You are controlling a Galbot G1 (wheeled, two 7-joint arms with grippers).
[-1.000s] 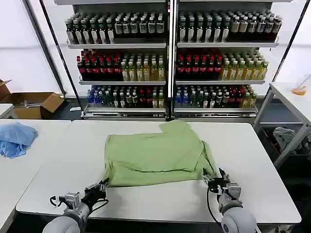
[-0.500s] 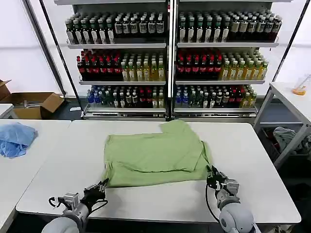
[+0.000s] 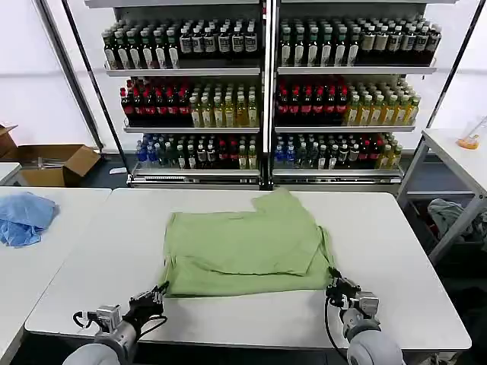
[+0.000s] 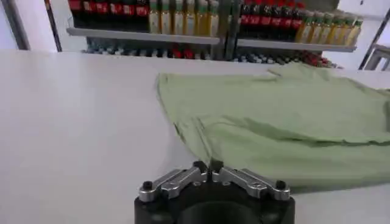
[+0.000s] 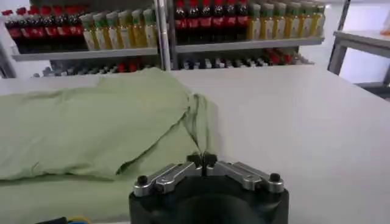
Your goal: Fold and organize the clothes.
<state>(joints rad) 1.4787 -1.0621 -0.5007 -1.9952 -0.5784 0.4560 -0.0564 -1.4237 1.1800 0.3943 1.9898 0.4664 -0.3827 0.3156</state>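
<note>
Light green soft-fabric polo shirt [image 3: 243, 247] lies folded at centre of white desk [image 3: 396, 251]. Left gripper [image 3: 152, 298] at shirt's 7 o'clock corner, fingers pressed together, holding fabric. Right gripper [image 3: 340, 288] at shirt's 5 o'clock corner, fingers pressed together, beside fabric edge.

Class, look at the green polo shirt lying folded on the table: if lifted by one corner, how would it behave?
The green polo shirt would probably droop and unfold, since its layers lie soft and rumpled. It likely weighs little, being thin cloth. Pushed across the white table, it would probably bunch rather than slide whole.
</note>
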